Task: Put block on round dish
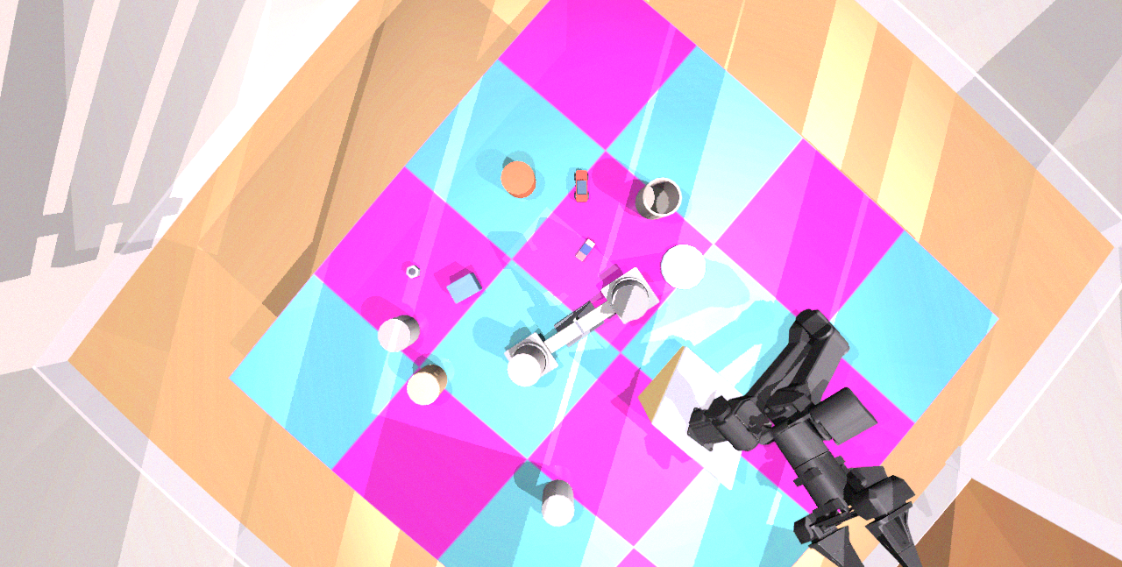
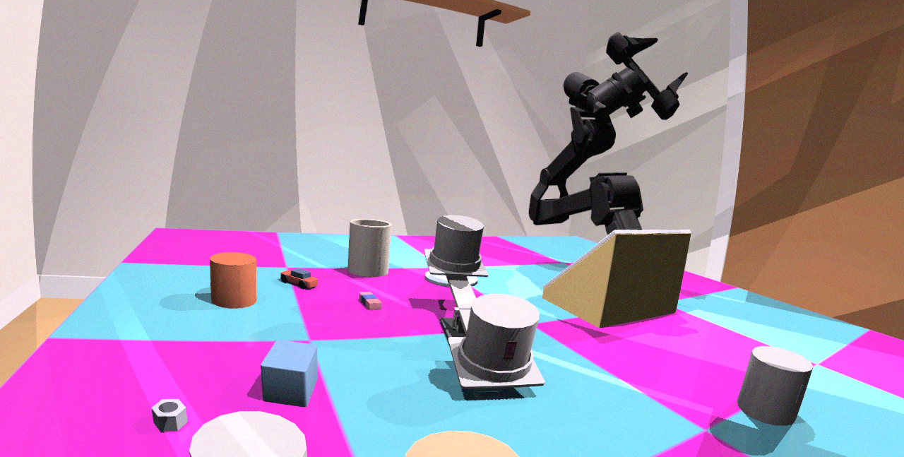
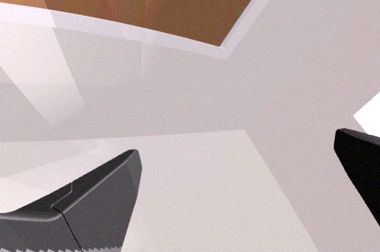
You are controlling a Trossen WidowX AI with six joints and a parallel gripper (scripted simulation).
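Two grey cups stand upside down on the balance [image 1: 581, 326] [image 2: 463, 293]. The near cup [image 1: 525, 365] [image 2: 493, 334] has a small dark red mark on its side, and its end looks lower. The far cup [image 1: 629, 296] [image 2: 458, 242] stands on the higher-looking end. The white round dish [image 1: 683, 266] [image 2: 432, 278] lies beside the far end, with no cup above it. No hidden block shows. My gripper [image 1: 878, 557] [image 2: 670, 57] [image 3: 240, 150] is wide open and empty, high up and far from the cups, beyond the mat's edge.
A wedge [image 1: 686, 402] [image 2: 645, 277] stands between the arm and the balance. An open-topped container [image 1: 661, 199] [image 2: 369, 251], orange cylinder [image 1: 517, 179] [image 2: 233, 280], toy car [image 1: 581, 185] [image 2: 299, 278], small eraser-like piece [image 1: 585, 250] [image 2: 369, 300] and blue block [image 1: 464, 287] [image 2: 289, 372] stand around. Several other items lie nearer the exterior camera.
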